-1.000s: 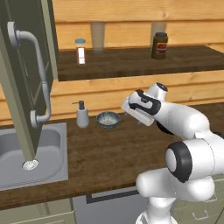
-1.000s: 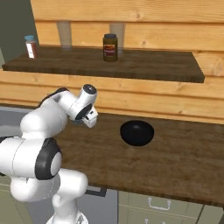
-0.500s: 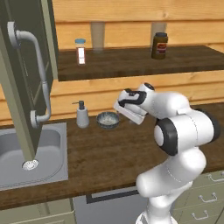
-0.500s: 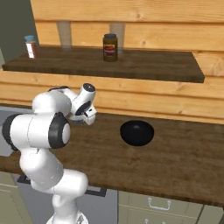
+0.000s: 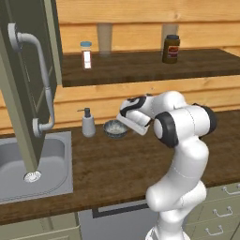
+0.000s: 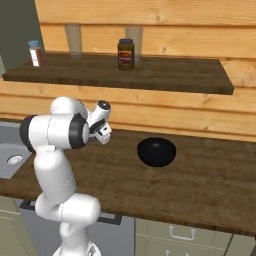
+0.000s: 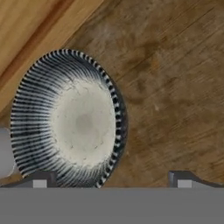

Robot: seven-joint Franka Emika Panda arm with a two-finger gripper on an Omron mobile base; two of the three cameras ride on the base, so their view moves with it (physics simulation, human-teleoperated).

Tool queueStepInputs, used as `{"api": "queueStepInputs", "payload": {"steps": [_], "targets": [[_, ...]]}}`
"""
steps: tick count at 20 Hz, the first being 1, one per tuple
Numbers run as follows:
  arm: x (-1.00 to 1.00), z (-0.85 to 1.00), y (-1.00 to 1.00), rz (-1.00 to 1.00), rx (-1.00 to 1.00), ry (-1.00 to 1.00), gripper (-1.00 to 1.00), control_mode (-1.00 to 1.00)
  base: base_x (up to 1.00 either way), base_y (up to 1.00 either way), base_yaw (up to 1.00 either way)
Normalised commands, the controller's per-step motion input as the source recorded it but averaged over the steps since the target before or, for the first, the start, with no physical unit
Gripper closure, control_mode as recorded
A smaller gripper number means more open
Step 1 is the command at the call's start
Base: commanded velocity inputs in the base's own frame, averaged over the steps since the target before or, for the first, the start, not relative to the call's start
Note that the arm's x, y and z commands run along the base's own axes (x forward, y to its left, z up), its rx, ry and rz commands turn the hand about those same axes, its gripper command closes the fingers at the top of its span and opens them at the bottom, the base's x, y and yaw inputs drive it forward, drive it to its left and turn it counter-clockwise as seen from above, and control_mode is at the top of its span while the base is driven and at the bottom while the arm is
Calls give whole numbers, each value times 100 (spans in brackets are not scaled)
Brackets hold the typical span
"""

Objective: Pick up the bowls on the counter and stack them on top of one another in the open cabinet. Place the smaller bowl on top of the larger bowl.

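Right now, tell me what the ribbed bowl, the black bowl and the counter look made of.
Ribbed bowl: likely glazed ceramic, with a speckled pale inside and dark fluted rim. Black bowl: smooth and dark, possibly glazed ceramic or plastic; cannot tell. Counter: dark wood, going by its visible grain, matte.

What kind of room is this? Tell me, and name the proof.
A rendered kitchen, most likely: a grey steel sink set in a dark brown wood-grain countertop, a white soap dispenser bottle beside it, and jars on a wooden wall shelf.

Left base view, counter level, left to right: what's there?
Sink → soap dispenser → small bowl → gripper, above the bowl's right edge → arm.
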Motion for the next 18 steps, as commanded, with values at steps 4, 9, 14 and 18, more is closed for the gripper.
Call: {"api": "queueStepInputs", "payload": {"steps": [4,9,14,18], "targets": [[45,-31,0,0,0,0,-100,-100,0,0,0],[38,-36,0,0,0,0,-100,-100,0,0,0],[15,-41,1,0,0,0,100,-100,0,0,0],[0,0,0,0,0,0,100,-100,0,0,0]]}}
